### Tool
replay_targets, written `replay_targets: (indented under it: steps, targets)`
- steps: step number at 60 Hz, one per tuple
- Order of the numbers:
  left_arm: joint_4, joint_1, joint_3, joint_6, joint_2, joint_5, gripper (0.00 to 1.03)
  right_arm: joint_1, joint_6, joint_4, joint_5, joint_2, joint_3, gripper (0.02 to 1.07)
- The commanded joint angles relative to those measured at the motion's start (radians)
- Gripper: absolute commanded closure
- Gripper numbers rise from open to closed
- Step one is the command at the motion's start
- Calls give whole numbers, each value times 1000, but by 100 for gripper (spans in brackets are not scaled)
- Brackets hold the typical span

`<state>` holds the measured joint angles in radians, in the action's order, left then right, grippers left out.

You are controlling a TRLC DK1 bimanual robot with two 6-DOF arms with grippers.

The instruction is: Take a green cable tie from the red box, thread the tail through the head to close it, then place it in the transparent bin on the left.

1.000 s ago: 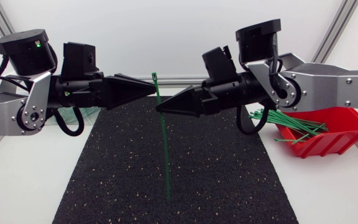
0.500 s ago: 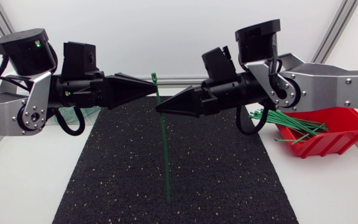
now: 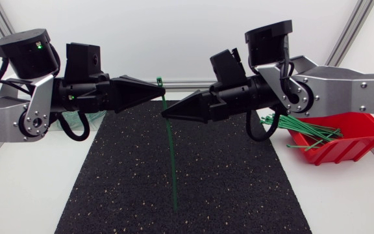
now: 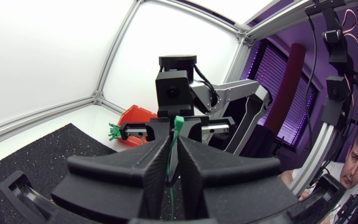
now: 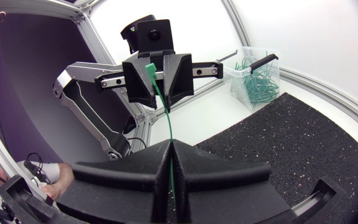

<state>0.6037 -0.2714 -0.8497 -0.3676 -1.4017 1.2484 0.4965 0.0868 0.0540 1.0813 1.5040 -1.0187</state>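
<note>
A straight green cable tie (image 3: 171, 156) hangs upright over the black mat, head (image 3: 159, 81) up and tail near the mat. My right gripper (image 3: 163, 114) is shut on its strap a little below the head; the strap rises out of the closed fingers (image 5: 171, 144). My left gripper (image 3: 160, 90) faces it from the other side, just above, with its fingers nearly closed around the strap right under the head (image 4: 178, 122). The red box (image 3: 349, 140) at the right holds several more green ties. The transparent bin (image 5: 253, 78), with looped ties inside, stands behind my left arm.
A black speckled mat (image 3: 226, 195) covers the middle of the white table. Both arms stretch level above its far half, tips almost meeting. The red box sits off the mat's right edge, the bin off its far left corner.
The left gripper's fingers have nearly closed around the tie below its head, and the tie's top has shifted slightly left. The right arm has kept its hold and barely moved.
</note>
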Motion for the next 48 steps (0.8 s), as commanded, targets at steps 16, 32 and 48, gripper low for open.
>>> replay_targets:
  steps: [16, 32, 48]
  targets:
    - [21, -9, 21, -22, -22, -4, 100, 7, 30, 20, 8, 5, 19, 101]
    - [7, 8, 1, -13, -48, -102, 100, -7, 7, -34, -21, 32, -26, 89]
    - [-93, 72, -92, -11, -151, -43, 100, -52, -279, -325, -80, 79, -130, 53]
